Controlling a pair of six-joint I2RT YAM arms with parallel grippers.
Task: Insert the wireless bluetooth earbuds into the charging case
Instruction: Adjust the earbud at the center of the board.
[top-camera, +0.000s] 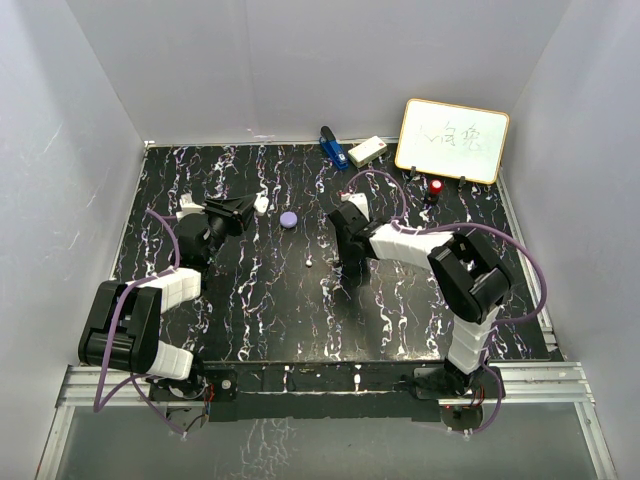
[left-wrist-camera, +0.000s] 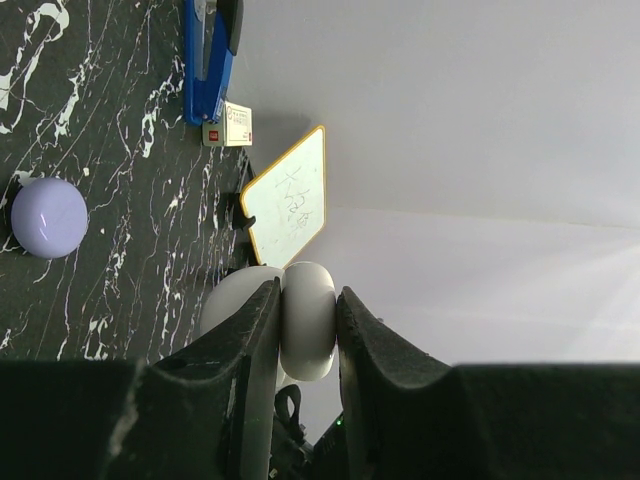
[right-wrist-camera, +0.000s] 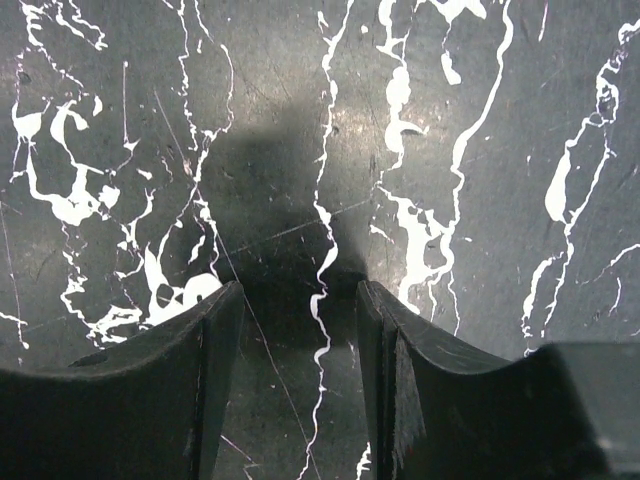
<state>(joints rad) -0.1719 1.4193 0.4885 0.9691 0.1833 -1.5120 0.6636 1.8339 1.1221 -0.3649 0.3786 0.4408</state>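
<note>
Left wrist, tool pinching glossy rounded case

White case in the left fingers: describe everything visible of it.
The white case is a smooth, glossy, pebble-like plastic shell. The left fingers pinch one rounded half from both sides; a second pale rounded part shows beside it, so it may be hinged open. No earbud shows in it. In the top view it is left of the purple case.
</note>
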